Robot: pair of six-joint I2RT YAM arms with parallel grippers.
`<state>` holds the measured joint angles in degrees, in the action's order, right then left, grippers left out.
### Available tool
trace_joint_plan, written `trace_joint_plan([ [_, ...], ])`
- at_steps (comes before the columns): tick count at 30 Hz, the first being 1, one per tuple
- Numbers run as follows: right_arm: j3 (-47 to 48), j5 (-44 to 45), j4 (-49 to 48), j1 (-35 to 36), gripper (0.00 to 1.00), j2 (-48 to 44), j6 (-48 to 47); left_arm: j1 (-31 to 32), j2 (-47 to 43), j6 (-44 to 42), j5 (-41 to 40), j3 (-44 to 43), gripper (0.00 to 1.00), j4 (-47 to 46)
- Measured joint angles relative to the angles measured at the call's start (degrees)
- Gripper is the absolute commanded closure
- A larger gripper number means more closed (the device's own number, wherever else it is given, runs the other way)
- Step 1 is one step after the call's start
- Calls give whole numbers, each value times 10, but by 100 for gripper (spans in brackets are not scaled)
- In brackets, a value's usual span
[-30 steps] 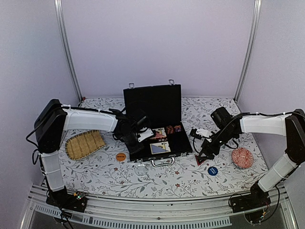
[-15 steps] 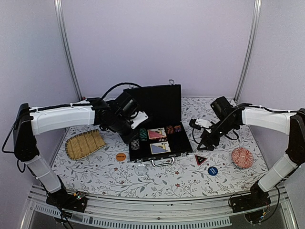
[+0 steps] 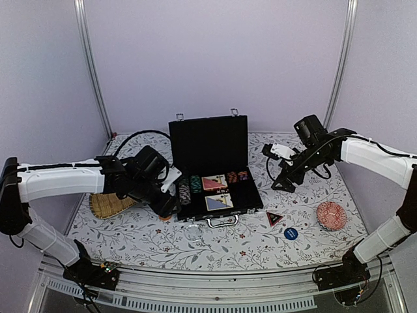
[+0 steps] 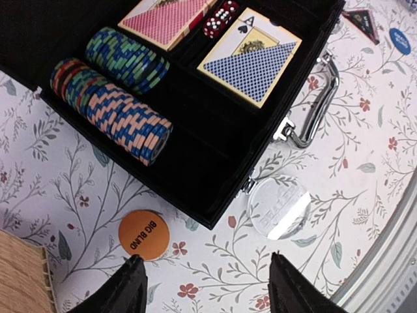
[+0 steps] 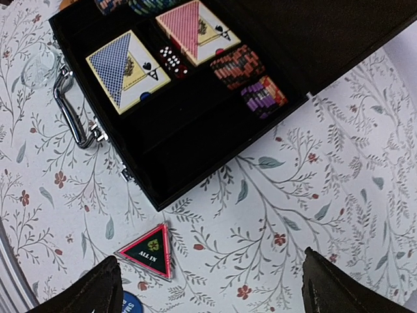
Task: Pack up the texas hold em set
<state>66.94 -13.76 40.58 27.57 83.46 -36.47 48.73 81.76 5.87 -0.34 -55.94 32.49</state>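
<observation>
Off the case's [image 3: 208,140] front-left corner our left hand [image 4: 205,287] hangs released over the orange disc [image 4: 144,235]. Right of the open case, our right hand [image 5: 215,280] gapes empty above the tabletop [image 5: 313,195], apart from its side wall.

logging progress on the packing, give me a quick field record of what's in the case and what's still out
case: open, lid up
in case: chips, blue deck, red deck, dice
on table: big blind disc, clear disc, all in triangle, blue disc
left gripper: open, empty
right gripper: open, empty
</observation>
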Motion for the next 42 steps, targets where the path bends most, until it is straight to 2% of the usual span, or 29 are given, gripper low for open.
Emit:
trace_joint_plan([
  [6,-72,-16,-1,14,12,21,-17,2,-11,52,14,46,38,-17],
  [12,-135,0,-24,60,17,56,-31,3,-10,73,21,52,40,-31],
  [18,-140,17,-51,71,18,109,-34,10,7,77,27,42,40,-36],
  [27,-140,27,-70,71,21,132,-30,14,34,77,27,34,41,-42],
  [37,-127,35,-64,71,32,143,-28,15,55,70,26,25,42,-44],
  [42,-122,38,-54,71,29,145,-24,15,56,65,24,24,41,-45],
])
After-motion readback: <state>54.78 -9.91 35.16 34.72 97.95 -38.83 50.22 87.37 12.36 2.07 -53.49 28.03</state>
